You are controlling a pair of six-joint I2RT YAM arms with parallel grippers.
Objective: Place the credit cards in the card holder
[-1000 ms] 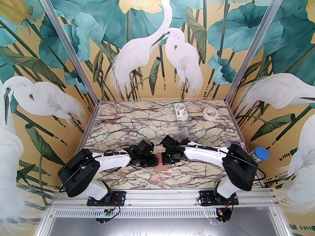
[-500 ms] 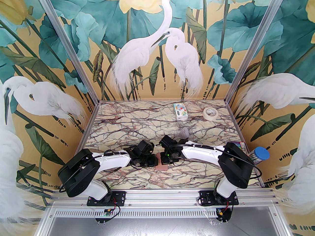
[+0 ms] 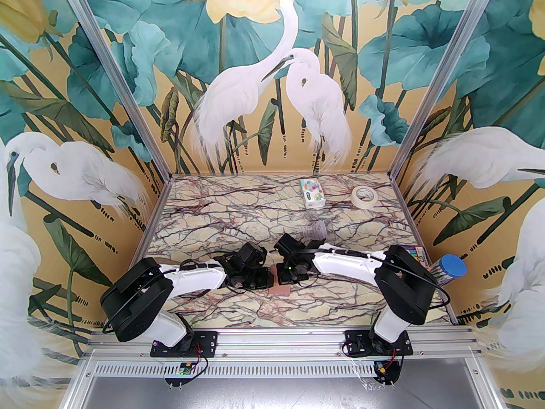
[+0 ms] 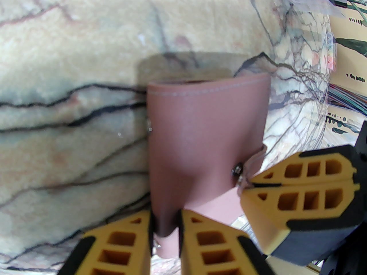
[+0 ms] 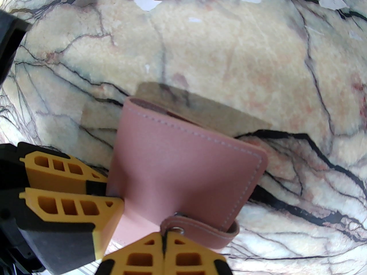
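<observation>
The card holder [image 4: 206, 130] is a dusty-pink folded wallet with pale stitching, lifted a little off the marble and casting a shadow on it. My left gripper [image 4: 165, 239] is shut on one edge of it, the pink leather pinched between the yellow fingers. My right gripper [image 5: 164, 253] is shut on its snap strap [image 5: 200, 231], right at the metal stud. From above, the card holder [image 3: 281, 289] sits between the left gripper [image 3: 267, 277] and the right gripper [image 3: 286, 276], near the table's front middle. The credit cards are hidden.
At the back of the marble table lie a colourful tissue pack [image 3: 312, 193] and a roll of masking tape [image 3: 365, 196]. A clear plastic stand [image 3: 315, 229] is just behind the right wrist. A blue-capped tube [image 3: 451, 266] and a pen pack [image 3: 419, 254] stand at the right edge.
The right arm's elbow and wrist have shifted slightly to the left, toward the left gripper. The left arm and the card holder have barely moved.
</observation>
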